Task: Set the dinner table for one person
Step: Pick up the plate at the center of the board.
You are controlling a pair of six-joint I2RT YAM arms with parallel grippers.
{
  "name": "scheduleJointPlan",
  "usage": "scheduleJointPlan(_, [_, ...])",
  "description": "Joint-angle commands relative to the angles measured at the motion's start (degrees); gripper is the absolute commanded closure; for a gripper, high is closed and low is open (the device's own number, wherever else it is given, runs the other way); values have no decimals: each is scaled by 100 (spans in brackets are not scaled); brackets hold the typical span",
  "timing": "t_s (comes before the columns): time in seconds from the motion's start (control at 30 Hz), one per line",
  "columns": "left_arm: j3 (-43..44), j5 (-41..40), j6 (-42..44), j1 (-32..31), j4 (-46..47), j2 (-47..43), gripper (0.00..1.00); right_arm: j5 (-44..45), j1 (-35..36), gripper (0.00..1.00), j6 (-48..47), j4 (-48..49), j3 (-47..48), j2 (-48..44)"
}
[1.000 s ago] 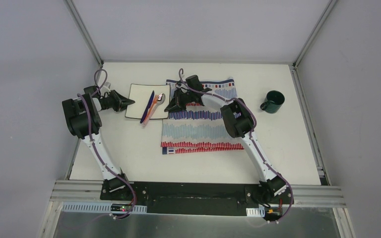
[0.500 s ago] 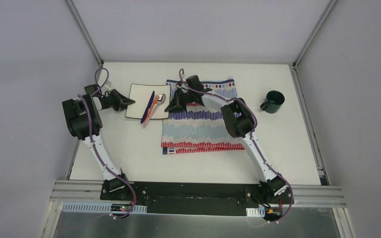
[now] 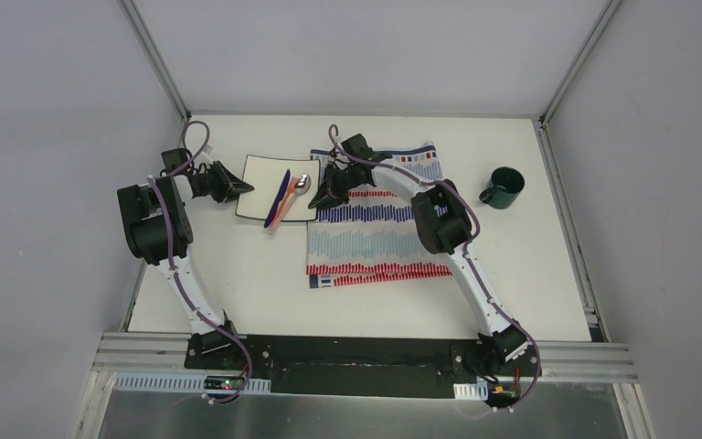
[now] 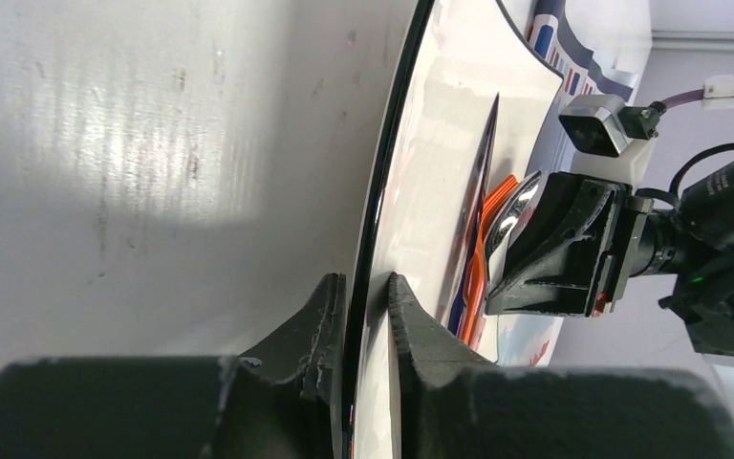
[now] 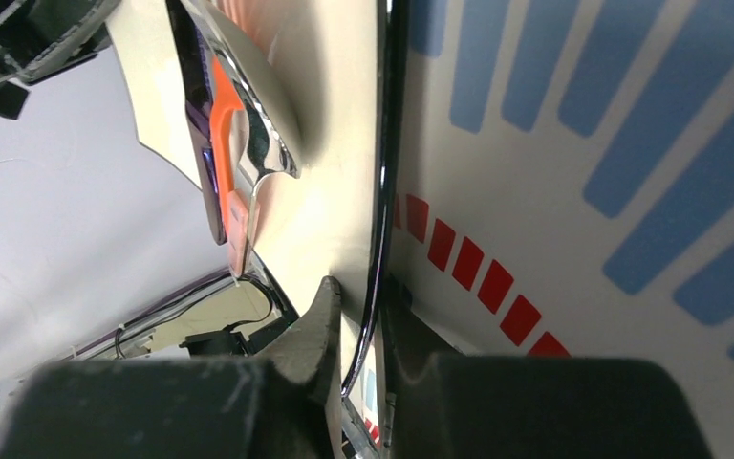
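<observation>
A white square plate (image 3: 258,185) with a dark rim sits at the back left of the dinner table (image 3: 238,274). It carries a blue knife (image 3: 281,190), an orange fork (image 3: 277,212) and a metal spoon (image 3: 302,185). My left gripper (image 3: 244,187) is shut on the plate's left rim (image 4: 382,210). My right gripper (image 3: 316,199) is shut on the opposite rim (image 5: 382,191). That right rim overlaps the left border of the striped red, blue and white cloth (image 3: 375,229). I cannot tell whether the plate is off the table.
A dark green mug (image 3: 503,187) stands on the table at the right, clear of the cloth. Grey rails (image 3: 562,210) edge the tabletop, with white walls behind. In the left wrist view the right gripper's black body (image 4: 573,249) sits just past the cutlery.
The plate, held at both rims, has shifted slightly right. The cloth has slid a little right with it. The mug has not moved.
</observation>
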Motion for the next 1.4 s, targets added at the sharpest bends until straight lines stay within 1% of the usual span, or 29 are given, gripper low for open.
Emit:
scheduleJointPlan(0.0, [-121,59,-320,-557,-470,-498,100,1026,497,100,-1058,-402,317,-377])
scheduleJointPlan(0.27, [-138,-9,-441,-563,-394,-796,100,1200,507,100,-1165,-664,726,-353])
scheduleJointPlan(0.43, [-138,-41,-491,-585,-347,-904,100,1388,508,100,-1303,-1006,1179,-276])
scheduleJointPlan(0.5, [-134,-52,-501,-597,-336,-932,100,1461,507,100,-1334,-1043,1197,-289])
scheduleJointPlan(0.63, [-126,-93,-514,-640,-335,-846,100,1540,501,100,-1367,-1033,1083,-343])
scheduleJointPlan(0.97, [-103,-101,-388,-668,-335,-369,100,1301,486,100,-1177,-426,346,-400])
scheduleJointPlan(1.07, [-114,-98,-292,-669,-335,-191,100,1213,481,100,-1155,-355,271,-349])
scheduleJointPlan(1.2, [-41,-355,-110,-691,-550,93,100,1143,479,100,-1111,-275,158,-243])
scheduleJointPlan(1.37, [81,-734,172,-725,-965,417,100,1065,481,100,-993,50,-151,-189])
